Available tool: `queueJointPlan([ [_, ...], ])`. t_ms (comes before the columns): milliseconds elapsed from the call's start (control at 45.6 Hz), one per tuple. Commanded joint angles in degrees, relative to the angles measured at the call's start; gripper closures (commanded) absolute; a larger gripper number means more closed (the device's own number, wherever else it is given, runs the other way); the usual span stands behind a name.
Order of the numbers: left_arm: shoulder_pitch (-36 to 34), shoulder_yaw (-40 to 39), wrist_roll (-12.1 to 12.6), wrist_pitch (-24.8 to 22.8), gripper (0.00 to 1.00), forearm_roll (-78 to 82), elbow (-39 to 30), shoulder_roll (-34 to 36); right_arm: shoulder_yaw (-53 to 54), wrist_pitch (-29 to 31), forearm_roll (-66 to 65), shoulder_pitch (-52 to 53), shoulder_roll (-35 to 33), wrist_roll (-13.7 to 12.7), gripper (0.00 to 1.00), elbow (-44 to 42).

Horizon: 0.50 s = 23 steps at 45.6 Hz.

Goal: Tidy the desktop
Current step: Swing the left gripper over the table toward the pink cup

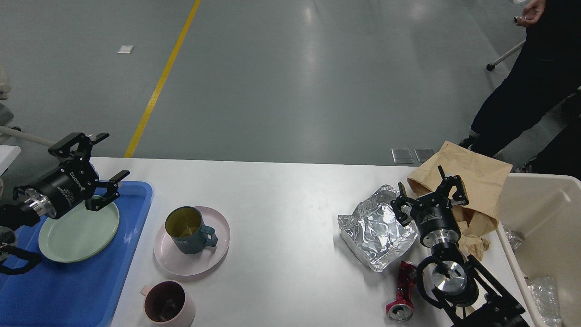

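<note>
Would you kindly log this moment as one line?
left claw: open, empty, above tray | right claw: open, empty, over foil and bag | desktop: cups, plates, can remain

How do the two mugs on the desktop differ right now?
The teal mug stands on a pink plate; the pink mug sits straight on the desktop. The teal mug's inside is yellowish, the pink mug's dark maroon. The teal handle points right, the pink one left. Both stand upright, untouched by either gripper.
</note>
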Motion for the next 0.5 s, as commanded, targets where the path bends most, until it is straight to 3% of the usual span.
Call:
queueJointPlan([
  [0,-7.4,11.8,0.7,-2.8,0.03,0.1,0.5,4.1,0.0,0.0,0.0,0.0,0.0,0.0,0.0,0.0],
  [88,-14.6,22.1,0.9,-9.4,0.03,0.3,0.4,9.4,0.0,0.0,0.0,0.0,0.0,0.0,0.0,0.0],
  [175,-25.7,35.6,0.8,-14.1,0.03,0.3,0.4,10.0,0.0,0.0,0.0,0.0,0.0,0.0,0.0,0.0],
  [307,-43.8,60.4,0.8,-16.2,0.03,0.4,0.3,8.9,0.0,0.0,0.0,0.0,0.0,0.0,0.0,0.0],
  [372,-53.4,73.5,0.7,-16.6,0.03,0.4,0.2,5.9,0.0,0.0,0.0,0.0,-0.1,0.0,0.0,0.0],
  [394,-59.0,82.0,0.4,-17.8,0.03,0.4,0.1,2.8,0.0,0.0,0.0,0.0,0.0,0.0,0.0,0.0],
  [482,-68.7,97.9,0.1,-22.9,0.03,0.2,-0.4,-5.8,0.0,0.0,0.0,-0.1,0.0,0.0,0.0,0.1],
])
